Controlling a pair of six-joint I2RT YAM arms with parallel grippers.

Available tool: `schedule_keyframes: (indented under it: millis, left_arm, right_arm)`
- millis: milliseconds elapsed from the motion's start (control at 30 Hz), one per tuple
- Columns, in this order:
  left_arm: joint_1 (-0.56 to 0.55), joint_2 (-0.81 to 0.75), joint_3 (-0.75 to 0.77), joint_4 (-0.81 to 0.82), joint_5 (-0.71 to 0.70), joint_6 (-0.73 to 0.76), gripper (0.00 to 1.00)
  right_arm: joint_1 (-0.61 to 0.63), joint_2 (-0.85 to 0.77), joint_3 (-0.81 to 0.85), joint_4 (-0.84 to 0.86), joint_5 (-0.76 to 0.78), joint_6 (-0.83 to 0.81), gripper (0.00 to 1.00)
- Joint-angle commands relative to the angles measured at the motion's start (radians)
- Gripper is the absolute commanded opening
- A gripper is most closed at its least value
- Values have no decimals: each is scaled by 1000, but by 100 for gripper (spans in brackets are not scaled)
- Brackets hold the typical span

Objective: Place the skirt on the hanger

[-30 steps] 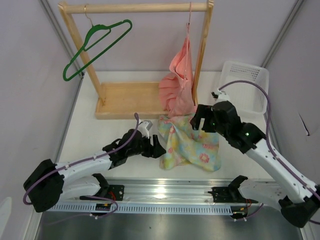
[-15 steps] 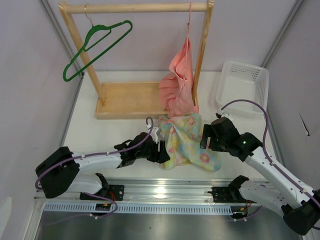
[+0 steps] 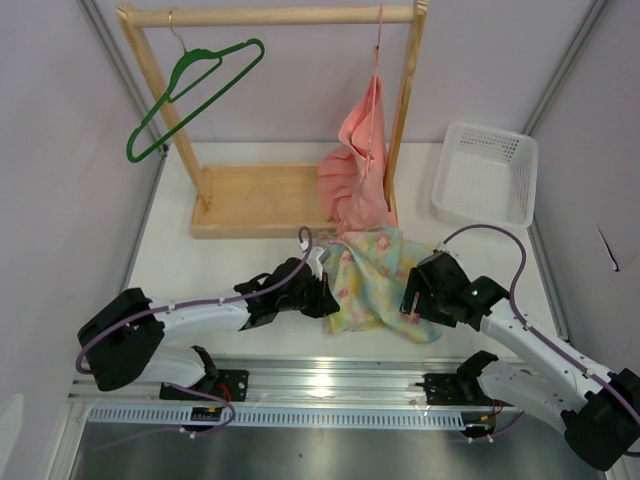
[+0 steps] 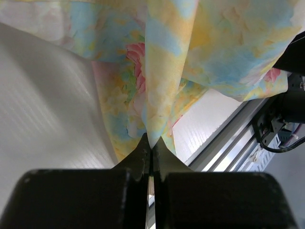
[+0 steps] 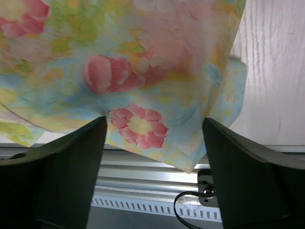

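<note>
Where the left arm reaches across the white surface (image 3: 200,270), the left fingers (image 3: 322,297) meet the left edge of the skirt (image 3: 375,275). The left wrist view shows these fingers (image 4: 143,157) pressed together on a raised fold of the flowered cloth (image 4: 162,95), which rises from the pinch and fans out above it.

The skirt lies bunched on the surface between the two arms, near the front edge. Its far edge is just beside the foot of the wooden rack (image 3: 270,15) and the hem of the salmon-pink garment (image 3: 360,170) hanging from the rack's right end.

The right fingers (image 3: 412,295) sit at the skirt's right edge. The right wrist view shows them (image 5: 71,157) spread wide, one on each side of the frame, with the skirt (image 5: 143,71) filling the gap between them. Whether they touch the cloth cannot be told.

The green hanger (image 3: 190,90) hangs tilted from the rack's top bar at the left end, well apart from the skirt. A white basket (image 3: 485,175) stands at the right rear of the surface.
</note>
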Motion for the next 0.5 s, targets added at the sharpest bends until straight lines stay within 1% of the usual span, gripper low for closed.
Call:
schedule_keyframes:
  millis: [0,33,67,133,167,200,233,267,300,333,367,467]
  left_arm:
    - [-4,-39,53,0,-27,-10,0]
    - [-1,-54,67,-26,-42,-9,0]
    - [13,-94,75,-76,-52,-6,0]
    - [42,-149,79,-136,-79,-9,0]
    - [88,-183,79,-209,-81,-10,0]
    - [117,-256,78,-243,-85,-10,0]
    - [142,-293,81,-270,-84,-9,0]
    - [196,-330,84,-328,-76,2,0]
    - [221,-385,96,-357,-69,8,0]
    - [238,-406,105,-383,-63,14,0]
    - [258,-421,125,-450,-70,23,0]
    - [272,-452,176,-553,-108,31,0]
  right_arm:
    - [-5,-18,-16,83,-30,55,80]
    - [-5,-13,-4,93,-27,52,76]
    - [-5,-1,15,91,-19,40,65]
    - [-5,13,96,82,10,15,48]
    - [-9,30,128,77,19,-15,31]
    - [-11,41,194,71,32,-34,24]
    - [-12,56,229,55,36,-52,19]
    - [-20,85,263,48,41,-71,14]
    - [-21,102,294,42,42,-112,14]
    - [-24,117,350,44,38,-131,15]
    - [-29,134,375,45,30,-146,14]
    - [-49,206,458,73,-5,-200,14]
